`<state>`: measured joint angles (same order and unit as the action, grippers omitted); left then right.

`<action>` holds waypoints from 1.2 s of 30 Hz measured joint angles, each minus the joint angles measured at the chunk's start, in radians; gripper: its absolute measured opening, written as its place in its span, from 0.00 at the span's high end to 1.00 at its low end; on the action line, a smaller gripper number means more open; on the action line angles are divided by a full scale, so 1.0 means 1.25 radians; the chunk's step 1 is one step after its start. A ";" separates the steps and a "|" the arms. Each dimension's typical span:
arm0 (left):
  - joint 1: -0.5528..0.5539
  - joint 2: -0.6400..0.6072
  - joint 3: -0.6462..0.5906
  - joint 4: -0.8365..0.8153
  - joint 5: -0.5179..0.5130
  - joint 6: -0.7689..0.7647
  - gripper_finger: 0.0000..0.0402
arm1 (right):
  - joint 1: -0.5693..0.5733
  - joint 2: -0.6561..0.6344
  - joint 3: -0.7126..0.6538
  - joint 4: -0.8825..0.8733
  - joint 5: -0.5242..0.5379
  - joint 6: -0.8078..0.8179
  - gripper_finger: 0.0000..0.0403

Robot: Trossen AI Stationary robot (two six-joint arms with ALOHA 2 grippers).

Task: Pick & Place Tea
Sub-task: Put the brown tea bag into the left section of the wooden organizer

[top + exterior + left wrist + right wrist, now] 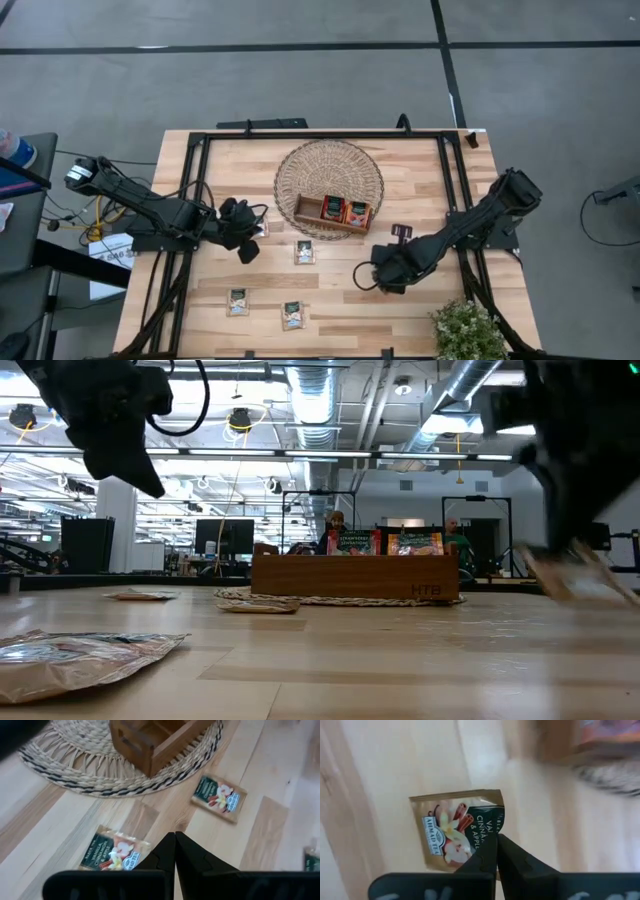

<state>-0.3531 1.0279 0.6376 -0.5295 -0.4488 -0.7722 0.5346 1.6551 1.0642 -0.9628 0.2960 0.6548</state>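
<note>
Pale wood table (400,290) under ceiling ducts (320,390).

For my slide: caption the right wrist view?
Right pincer shut on a tea sachet, lifted over the table.

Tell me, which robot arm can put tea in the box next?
The right. Its gripper is shut on a tea packet, lifted near the wooden box. The left gripper is shut and empty above packets on the table.

Green-and-tan tea sachet (461,827), brown tray (331,214), seemingly black-banded woven mat (329,172)
</note>
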 joint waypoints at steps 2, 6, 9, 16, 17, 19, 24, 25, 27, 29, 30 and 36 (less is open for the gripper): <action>0.000 0.000 0.000 0.021 0.000 0.000 1.00 | 0.000 -0.013 0.021 -0.023 0.026 -0.001 1.00; 0.000 0.000 0.000 0.077 0.000 0.000 1.00 | 0.000 -0.015 0.071 -0.086 0.078 -0.003 1.00; 0.000 0.000 0.000 0.130 0.000 0.000 1.00 | 0.000 -0.014 0.120 -0.132 0.124 -0.025 1.00; 0.000 0.000 0.000 0.256 0.000 0.001 1.00 | -0.016 -0.012 0.244 -0.155 0.265 -0.106 1.00; 0.000 0.000 0.000 0.273 0.000 0.001 1.00 | -0.021 -0.013 0.261 -0.154 0.288 -0.125 1.00; 0.000 0.000 0.000 0.304 0.000 0.003 1.00 | -0.034 -0.012 0.290 -0.151 0.328 -0.165 1.00; 0.000 0.000 0.000 0.413 -0.001 0.058 1.00 | -0.079 -0.013 0.339 -0.111 0.394 -0.263 1.00; 0.000 0.000 0.000 0.440 -0.002 0.072 1.00 | -0.089 -0.013 0.344 -0.088 0.397 -0.288 1.00; 0.000 0.000 0.000 0.494 -0.005 0.102 1.00 | -0.108 -0.013 0.346 -0.036 0.396 -0.339 1.00; 0.000 0.000 0.000 0.535 -0.007 0.125 1.00 | -0.123 -0.013 0.346 0.018 0.395 -0.388 1.00; 0.000 0.000 0.000 0.554 -0.006 0.136 1.00 | -0.131 -0.013 0.346 0.043 0.395 -0.412 1.00; 0.005 0.000 0.000 0.615 -0.006 0.148 1.00 | -0.163 -0.013 0.346 0.178 0.394 -0.538 1.00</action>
<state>-0.3464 1.0279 0.6380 0.2395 -0.4561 -0.5872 0.3310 1.6390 1.4971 -0.7408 0.7887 -0.0177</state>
